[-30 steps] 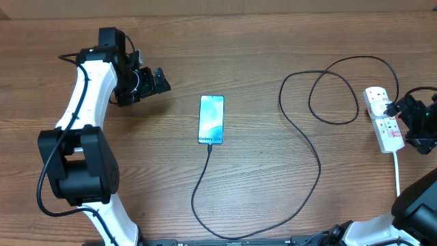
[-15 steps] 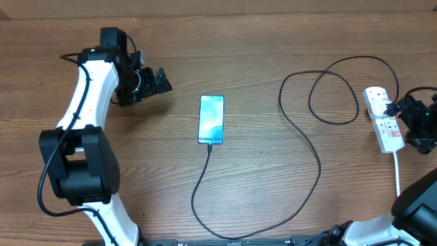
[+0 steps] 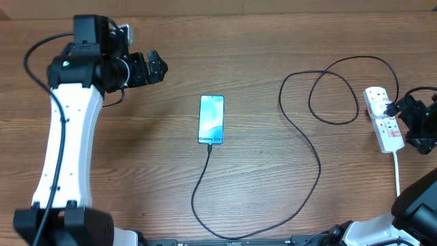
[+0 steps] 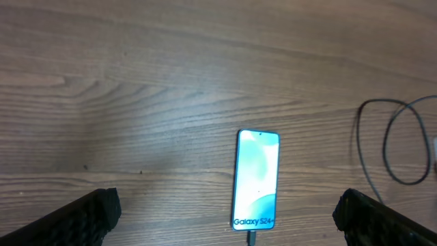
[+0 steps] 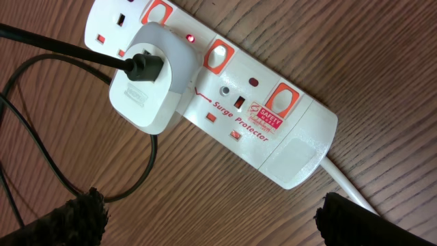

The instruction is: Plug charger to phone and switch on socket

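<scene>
Overhead, the left arm rises from the near left corner of the table (image 3: 273, 41) and bends at its top so that the left claw (image 3: 160, 68) points right. Its jaws stand wide with nothing between them. The phone (image 3: 212, 119) lies flat and face up, well apart from this claw, off to its right and nearer the front edge. In the left wrist view the phone sits ahead of the claw, between the two black fingertips (image 4: 95, 212), with its "Galaxy S24" end nearest the claw.

The charger (image 3: 317, 160) meets that end of the phone, runs toward the front edge, curves right, climbs in a long sweep and makes a loop before it reaches the socket (image 3: 382, 119).

At the far right, the right arm comes in from the near right corner, and the right claw (image 3: 412, 124) hangs just beside the socket's right side, jaws wide and gripping nothing. In the right wrist view the socket lies slantwise directly ahead of this claw, between its fingertips (image 5: 82, 212). A white adapter (image 5: 147, 78) sits in one outlet with the black cable's plug in it, and a small red dot shows just past it. The white cord (image 3: 397, 174) leaves the socket's near end, running beside the claw.
</scene>
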Controlling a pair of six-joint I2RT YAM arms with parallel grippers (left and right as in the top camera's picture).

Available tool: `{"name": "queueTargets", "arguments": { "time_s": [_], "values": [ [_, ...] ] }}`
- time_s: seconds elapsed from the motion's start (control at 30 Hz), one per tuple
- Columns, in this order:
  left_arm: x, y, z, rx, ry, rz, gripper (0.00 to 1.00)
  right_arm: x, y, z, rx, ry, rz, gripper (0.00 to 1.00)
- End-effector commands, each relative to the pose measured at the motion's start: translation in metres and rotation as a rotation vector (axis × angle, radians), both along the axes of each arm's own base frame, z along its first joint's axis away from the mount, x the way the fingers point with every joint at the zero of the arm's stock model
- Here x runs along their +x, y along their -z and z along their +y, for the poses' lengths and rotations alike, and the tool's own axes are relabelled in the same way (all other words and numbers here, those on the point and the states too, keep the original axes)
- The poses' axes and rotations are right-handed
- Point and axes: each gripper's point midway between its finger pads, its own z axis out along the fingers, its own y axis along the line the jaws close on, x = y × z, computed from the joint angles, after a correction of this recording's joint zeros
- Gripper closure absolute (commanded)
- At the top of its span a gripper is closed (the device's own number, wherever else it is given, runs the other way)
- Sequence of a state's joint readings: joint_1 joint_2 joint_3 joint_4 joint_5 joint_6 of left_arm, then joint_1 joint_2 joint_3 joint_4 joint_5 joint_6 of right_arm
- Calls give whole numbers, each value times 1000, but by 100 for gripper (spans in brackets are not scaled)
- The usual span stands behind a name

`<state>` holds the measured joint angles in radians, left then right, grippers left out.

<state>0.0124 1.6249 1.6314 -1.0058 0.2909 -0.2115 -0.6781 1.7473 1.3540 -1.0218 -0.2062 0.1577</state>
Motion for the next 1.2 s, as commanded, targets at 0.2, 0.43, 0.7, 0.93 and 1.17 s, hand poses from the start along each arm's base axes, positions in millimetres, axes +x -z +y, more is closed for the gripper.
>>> {"name": "queueTargets", "arguments": {
  "time_s": [0.2,0.43,0.7,0.93,1.17],
  "values": [
    [-16,-42,-3,9,-4,-107,0,7,-11,-1,-14,-1,-33,0],
    [-28,-13,8,78,-37,-18,0,7,-11,-1,-14,-1,-33,0],
    [-15,70,-17,18,34,-46,0,7,-11,-1,-14,-1,-33,0],
    [-16,123,-40,-47,107,-150,0,7,-11,-1,-14,-1,-33,0],
    [-20,142,-50,-48,138,-243,0,7,-11,-1,-14,-1,-33,0]
  ]
}}
